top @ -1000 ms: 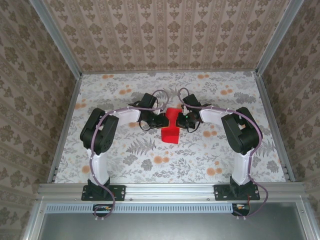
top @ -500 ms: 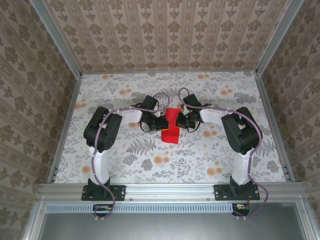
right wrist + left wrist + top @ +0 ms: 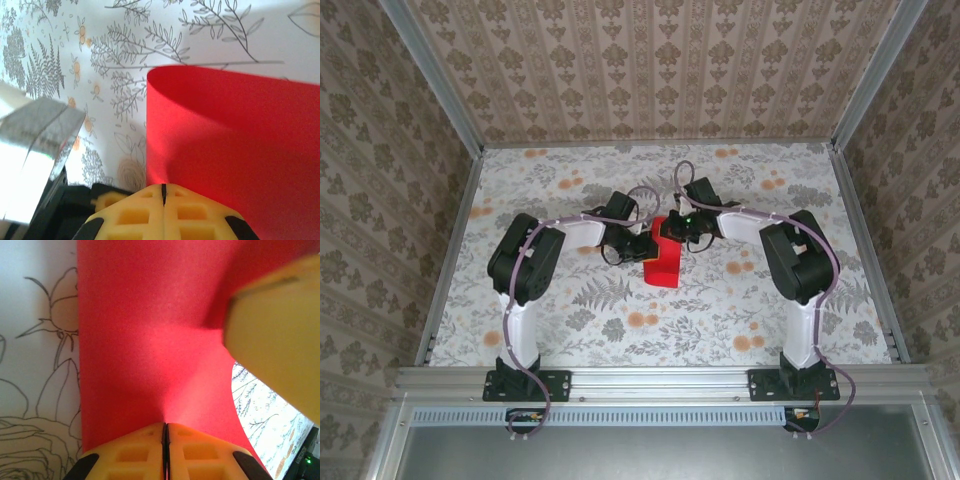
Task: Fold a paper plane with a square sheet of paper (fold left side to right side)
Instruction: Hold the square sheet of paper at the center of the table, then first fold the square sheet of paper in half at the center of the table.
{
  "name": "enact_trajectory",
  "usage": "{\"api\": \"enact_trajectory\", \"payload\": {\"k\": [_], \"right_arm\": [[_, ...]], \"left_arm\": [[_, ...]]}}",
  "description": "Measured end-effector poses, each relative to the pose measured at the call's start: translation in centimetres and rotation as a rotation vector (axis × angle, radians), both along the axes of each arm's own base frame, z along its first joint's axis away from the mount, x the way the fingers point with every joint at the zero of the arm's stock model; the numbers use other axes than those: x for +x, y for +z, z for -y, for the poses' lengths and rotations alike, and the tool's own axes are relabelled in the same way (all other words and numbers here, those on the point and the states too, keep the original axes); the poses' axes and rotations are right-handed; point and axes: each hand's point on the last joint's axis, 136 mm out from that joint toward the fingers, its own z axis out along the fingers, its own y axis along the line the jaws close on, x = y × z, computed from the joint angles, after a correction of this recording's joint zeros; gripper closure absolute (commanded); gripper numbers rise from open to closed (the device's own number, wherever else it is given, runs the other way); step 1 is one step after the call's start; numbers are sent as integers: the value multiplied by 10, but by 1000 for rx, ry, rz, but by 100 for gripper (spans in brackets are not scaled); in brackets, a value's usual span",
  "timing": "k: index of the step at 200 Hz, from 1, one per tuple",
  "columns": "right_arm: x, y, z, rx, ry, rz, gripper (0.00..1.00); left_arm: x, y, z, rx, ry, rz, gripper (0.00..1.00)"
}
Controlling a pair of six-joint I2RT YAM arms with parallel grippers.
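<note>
Risk lies mostly in the folded-over paper under your two arms. Your left gripper (image 3: 165, 426) has its fingertips pressed down on top of the square sheet of paper (image 3: 662, 268). The red paper rises from that spot in a soft bow, not a flat plane. The sheet rests on the flowered surface (image 3: 570, 320), folded over.

Over the sheet's far part, your right gripper (image 3: 163, 189) has its jaws closed tight with no paper in them. The free edge there curls up in a smooth arc.

With only the left gripper pressing the sheet down, any drift of that arm could tear paper this thin or drag it out of place. Bring the edges together unevenly and you would likely get a slanted crease that spoils the left-to-right fold. In the left wrist view, the right gripper's finger looks to press into the sheet. Pushing harder there may leave a stray dent. Lift off before the bow is pressed flat and the paper would probably spring open.
</note>
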Motion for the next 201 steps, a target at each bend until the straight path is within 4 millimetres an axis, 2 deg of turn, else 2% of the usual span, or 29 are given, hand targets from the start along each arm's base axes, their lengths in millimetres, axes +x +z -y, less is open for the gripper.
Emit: {"api": "enact_trajectory", "payload": {"k": [63, 101, 143, 201], "right_arm": [[2, -28, 3, -63, -11, -71, 98], [1, -29, 4, -94, 9, -97, 98], [-3, -29, 4, -113, 31, -115, 99], [-3, -30, 4, -121, 49, -122, 99]], "left_arm": [[-1, 0, 1, -2, -4, 4, 89], [-9, 1, -1, -8, -9, 22, 89], [-27, 0, -7, -8, -22, 22, 89], [-68, -1, -16, -15, -56, -24, 89]]}}
